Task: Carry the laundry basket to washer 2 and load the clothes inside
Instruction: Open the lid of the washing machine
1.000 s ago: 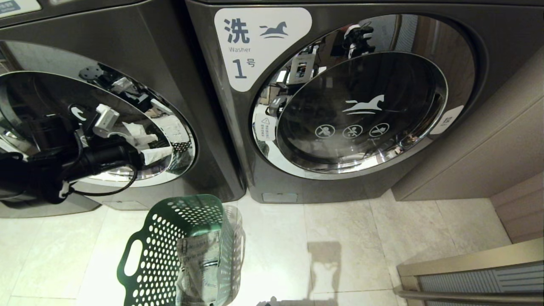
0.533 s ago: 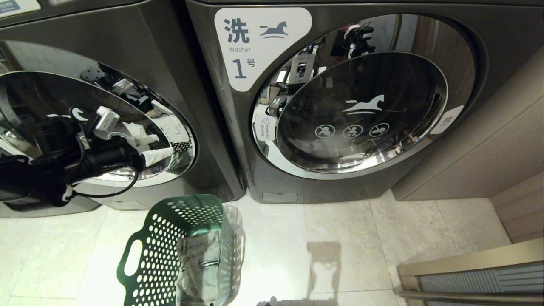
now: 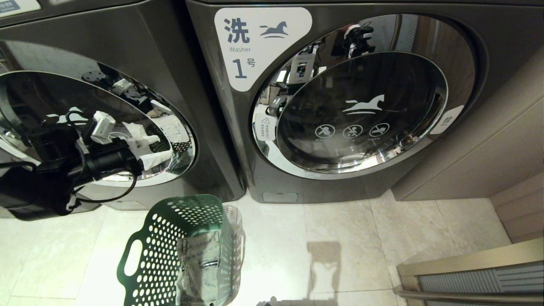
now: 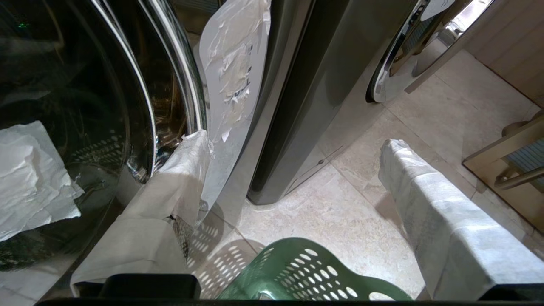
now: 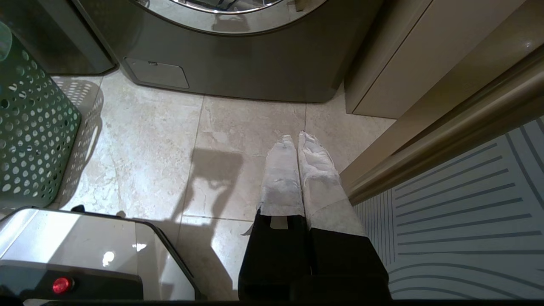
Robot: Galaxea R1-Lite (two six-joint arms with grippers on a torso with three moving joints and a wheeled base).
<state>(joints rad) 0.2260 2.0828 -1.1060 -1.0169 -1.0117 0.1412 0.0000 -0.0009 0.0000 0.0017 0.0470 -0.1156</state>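
Note:
The green laundry basket (image 3: 178, 250) stands on the floor tiles before the washers, with the pale denim clothes (image 3: 199, 267) upright inside it. Its rim (image 4: 306, 276) lies just below my left gripper (image 4: 293, 142), which is open and empty. That gripper (image 3: 151, 148) hovers at the right rim of the left washer's round door (image 3: 85, 127); one taped finger (image 4: 178, 170) sits against the chrome ring. That washer's number does not show. My right gripper (image 5: 295, 138) hangs shut over the floor, right of the basket (image 5: 29, 140).
The washer labelled 1 (image 3: 361, 106) stands on the right with its door shut. A beige cabinet (image 3: 488, 140) flanks it, and a railed, striped panel (image 3: 467, 276) fills the near right corner. My base's shiny corner (image 5: 85, 250) sits beside the basket.
My left arm has sunk a little and its wrist has turned at the left washer's door. The gripper stays open. Basket and clothes have not moved.

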